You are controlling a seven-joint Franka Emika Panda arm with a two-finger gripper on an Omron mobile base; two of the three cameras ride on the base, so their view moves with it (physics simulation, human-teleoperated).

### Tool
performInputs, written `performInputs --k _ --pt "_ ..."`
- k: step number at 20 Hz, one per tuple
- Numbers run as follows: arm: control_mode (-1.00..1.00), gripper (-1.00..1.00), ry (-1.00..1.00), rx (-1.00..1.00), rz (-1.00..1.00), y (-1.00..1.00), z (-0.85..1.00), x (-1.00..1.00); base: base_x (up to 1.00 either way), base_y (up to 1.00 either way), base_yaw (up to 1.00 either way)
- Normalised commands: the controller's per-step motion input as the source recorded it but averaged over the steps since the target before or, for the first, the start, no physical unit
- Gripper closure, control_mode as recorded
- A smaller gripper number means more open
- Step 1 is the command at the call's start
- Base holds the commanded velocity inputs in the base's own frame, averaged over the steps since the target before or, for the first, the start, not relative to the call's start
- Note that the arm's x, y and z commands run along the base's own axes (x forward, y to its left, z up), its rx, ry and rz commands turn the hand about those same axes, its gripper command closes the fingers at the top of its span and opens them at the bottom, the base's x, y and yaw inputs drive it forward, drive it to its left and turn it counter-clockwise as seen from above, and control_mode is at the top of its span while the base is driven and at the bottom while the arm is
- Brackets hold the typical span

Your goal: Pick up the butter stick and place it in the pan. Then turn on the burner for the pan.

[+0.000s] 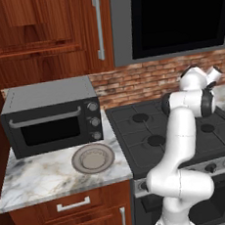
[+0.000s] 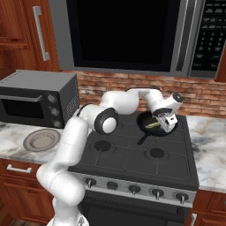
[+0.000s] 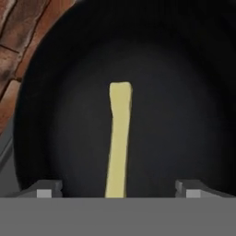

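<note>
Lying flat inside the pan (image 3: pixel 184 92) on the stove's (image 2: pixel 132 154) back right burner: the butter stick (image 3: pixel 119 143), loose on the black floor. Hanging just above it, the gripper (image 3: pixel 119 188), fingers (image 3: pixel 44 190) spread wide either side, touching nothing. Off left on the marble counter (image 1: pixel 38 179): plate (image 1: pixel 93 159), toaster oven (image 1: pixel 51 116).
</note>
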Motion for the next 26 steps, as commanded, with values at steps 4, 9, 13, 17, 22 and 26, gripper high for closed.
performInputs --k 4,9,13,17,22,26 --pt "-1.0 -1.0 -0.07 0.0 0.01 -0.01 0.27 -0.4 0.0 0.0 0.0" --pt "-1.0 -1.0 -0.12 -0.01 0.0 0.0 0.42 -0.43 0.0 0.0 0.0" --pt "-1.0 -1.0 -0.12 -0.02 0.01 0.0 0.29 -0.52 0.0 0.0 0.0" --pt "-1.0 -1.0 -0.11 -0.04 0.09 0.01 0.1 -0.62 0.0 0.0 0.0" --pt "-1.0 -1.0 -0.17 -0.09 0.15 0.01 0.11 -0.78 0.0 0.0 0.0" --pt "-1.0 -1.0 -0.19 -0.1 0.16 0.01 0.21 -0.98 0.0 0.0 0.0"
